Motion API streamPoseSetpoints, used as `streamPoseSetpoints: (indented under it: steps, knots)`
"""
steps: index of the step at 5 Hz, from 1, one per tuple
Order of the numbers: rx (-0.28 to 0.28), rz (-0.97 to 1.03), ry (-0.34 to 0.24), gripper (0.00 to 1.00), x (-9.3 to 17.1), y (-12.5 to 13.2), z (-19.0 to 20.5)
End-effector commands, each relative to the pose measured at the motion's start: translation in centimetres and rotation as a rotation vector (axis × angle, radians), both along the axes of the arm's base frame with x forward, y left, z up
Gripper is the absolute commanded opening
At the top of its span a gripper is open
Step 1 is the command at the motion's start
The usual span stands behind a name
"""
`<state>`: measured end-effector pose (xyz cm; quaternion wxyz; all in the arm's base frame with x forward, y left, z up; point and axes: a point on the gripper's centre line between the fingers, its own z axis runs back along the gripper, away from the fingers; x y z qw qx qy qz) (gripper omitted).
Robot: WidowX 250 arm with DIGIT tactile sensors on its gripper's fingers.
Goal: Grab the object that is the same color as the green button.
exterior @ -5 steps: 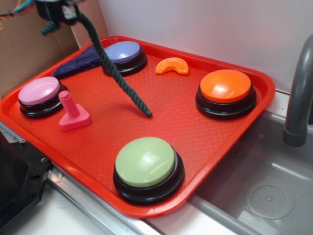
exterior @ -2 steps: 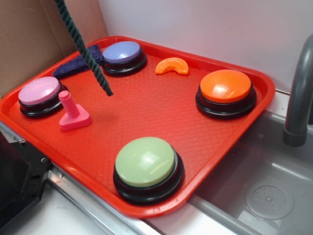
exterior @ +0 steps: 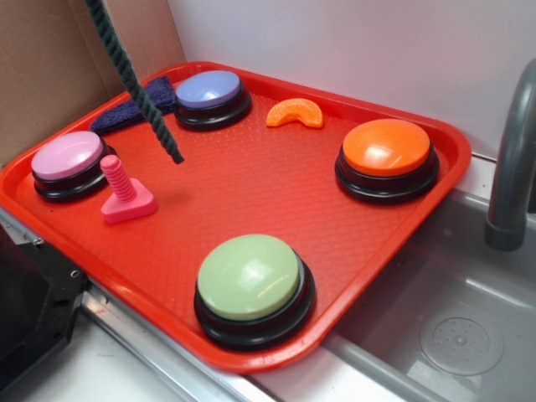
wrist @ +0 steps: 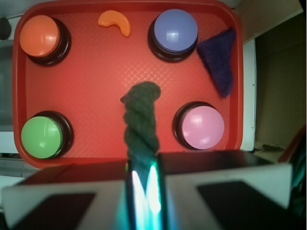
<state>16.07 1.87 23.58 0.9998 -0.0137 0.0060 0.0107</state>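
Wrist view: the gripper (wrist: 143,184) has its jaws pressed together on the upper end of the dark green twisted rope piece (wrist: 141,120), which hangs from it above the red plastic tray (wrist: 96,86). Exterior view: one rope (exterior: 134,84), long axis near vertical, free end pointing down and slightly right, clear of the tray (exterior: 251,184). Four dome buttons: pale green button (exterior: 249,276), orange (exterior: 386,146), pink (exterior: 67,155), lavender (exterior: 209,88).

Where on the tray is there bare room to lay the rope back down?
The tray is barest in the middle, bordered by the green button, orange button, orange slice and pink bolt. The back-left corner is crowded: cloth, lavender button, pink button. The rope hangs there.
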Motion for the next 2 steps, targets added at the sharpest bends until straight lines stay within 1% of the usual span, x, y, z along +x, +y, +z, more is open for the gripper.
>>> streamPoseSetpoints:
  steps: [1, 2]
  knots:
    - [0.020, 0.015, -0.044, 0.83, -0.14, -0.19, 0.28]
    - [-0.005, 0.000, -0.036, 0.00, -0.12, -0.16, 0.08]
